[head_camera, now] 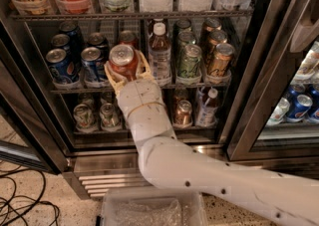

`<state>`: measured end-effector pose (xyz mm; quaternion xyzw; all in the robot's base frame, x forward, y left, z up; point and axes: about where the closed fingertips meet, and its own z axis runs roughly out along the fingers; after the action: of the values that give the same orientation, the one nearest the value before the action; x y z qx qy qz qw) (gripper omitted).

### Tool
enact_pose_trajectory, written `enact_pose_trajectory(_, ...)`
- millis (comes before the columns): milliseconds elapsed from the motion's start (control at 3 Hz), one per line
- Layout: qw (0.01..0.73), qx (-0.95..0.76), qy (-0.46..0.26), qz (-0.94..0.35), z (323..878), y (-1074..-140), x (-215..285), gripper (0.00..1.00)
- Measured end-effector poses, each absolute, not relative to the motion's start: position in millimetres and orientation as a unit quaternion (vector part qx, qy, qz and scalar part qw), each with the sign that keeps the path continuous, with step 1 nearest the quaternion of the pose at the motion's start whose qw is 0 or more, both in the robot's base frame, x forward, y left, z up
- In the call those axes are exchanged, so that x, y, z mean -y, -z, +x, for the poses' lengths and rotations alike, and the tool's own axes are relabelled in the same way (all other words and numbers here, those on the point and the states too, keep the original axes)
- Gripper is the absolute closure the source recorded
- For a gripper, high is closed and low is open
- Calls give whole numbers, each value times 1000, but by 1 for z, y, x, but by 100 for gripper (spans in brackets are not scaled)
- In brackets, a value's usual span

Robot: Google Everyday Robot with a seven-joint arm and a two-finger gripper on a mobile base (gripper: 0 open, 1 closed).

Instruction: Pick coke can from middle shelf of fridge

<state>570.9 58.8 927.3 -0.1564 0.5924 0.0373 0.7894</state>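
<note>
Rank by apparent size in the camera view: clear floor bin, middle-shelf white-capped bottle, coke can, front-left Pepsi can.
Clear floor bin
Middle-shelf white-capped bottle
Coke can, clamped in the pincer at the middle shelf, and front-left Pepsi can: look alike, unranked.

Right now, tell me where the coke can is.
In the camera view, the coke can is left of centre at the front of the middle shelf, clasped in the gripper, between a blue Pepsi can and a white-capped bottle.

Cream gripper (127,70) clasps red, silver-topped coke can (122,59).
</note>
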Motion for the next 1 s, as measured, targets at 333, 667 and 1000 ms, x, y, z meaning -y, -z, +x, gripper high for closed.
enact_pose_trajectory(333,791,-577,-67,-193,530,-946,-52,100)
enact_pose_trajectory(667,786,-570,-101,-217,492,-955,-41,100)
enact_pose_trajectory(1000,782,-567,-127,-227,461,-961,-16,100)
